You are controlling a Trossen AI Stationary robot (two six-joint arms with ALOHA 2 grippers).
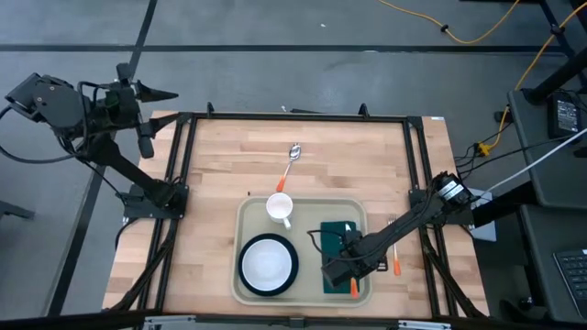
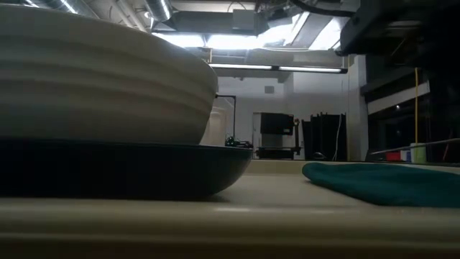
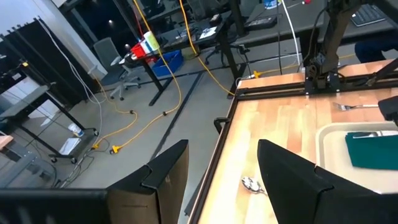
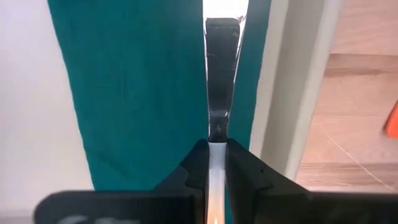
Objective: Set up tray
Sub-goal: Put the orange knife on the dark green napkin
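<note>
The beige tray (image 1: 248,213) lies on the wooden table's near middle. On it are a dark-rimmed plate with a white bowl (image 1: 268,263), a white mug (image 1: 280,208) and a dark green napkin (image 1: 343,231). My right gripper (image 1: 337,268) is low over the napkin (image 4: 137,87) and shut on a knife (image 4: 221,68). The knife's orange handle (image 1: 354,288) shows at the gripper's near side. My left gripper (image 1: 158,92) is open and raised beyond the table's far left corner. My right gripper pinches the knife's thin metal part (image 4: 215,155) between its two fingers, coming from above. The blade (image 4: 221,62) runs on ahead of the fingers along the napkin, close to the tray's right rim (image 4: 292,93). Whether the blade rests on the cloth I cannot tell.
An orange-handled spoon (image 1: 290,165) lies on the bare wood beyond the tray. An orange-handled fork (image 1: 396,249) lies on the table just right of the tray. In the low view the plate and bowl (image 2: 108,108) fill the left and the napkin (image 2: 381,183) lies right.
</note>
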